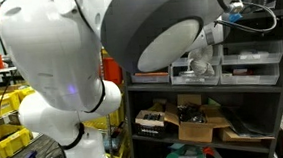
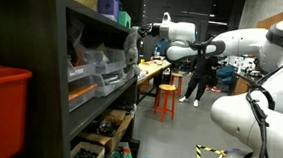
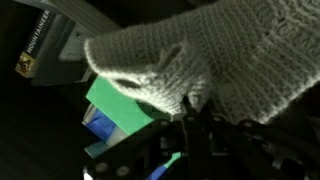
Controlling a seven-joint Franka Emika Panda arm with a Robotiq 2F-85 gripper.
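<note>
Where my wrist view starts at its left edge, a yellow-and-black printed label (image 3: 33, 52) sits on something dark that I cannot identify. Next comes a bright green flat-sided box (image 3: 118, 108) with a small blue block (image 3: 98, 130) low beside it. Right of these, a pale grey knitted woollen cloth (image 3: 200, 55) fills the upper frame. The gripper (image 3: 190, 118) has its dark jaws pressed together on the cloth's lower edge. I judge that being pinched by the hem is why the knit hangs slack and clear of the green box, rather than lying flat.

This close view gives me the grip and the weave, but nothing of the room.

In an exterior view, yellow plastic crates (image 1: 3, 104) stand at the left and the arm's white bulk blocks the middle. To the right a dark metal shelving unit (image 1: 203, 93) carries grey plastic bins (image 1: 251, 61). The cloth is held up at that bin level, and there I can see it hanging below the gripper.

In an exterior view taken along the shelves, a red plastic tub (image 2: 5, 95) is at the left and the gripper (image 2: 134, 28) is at the shelf front. Farther right are an orange metal stool (image 2: 166, 96) and a dark-clothed person (image 2: 195, 78).
</note>
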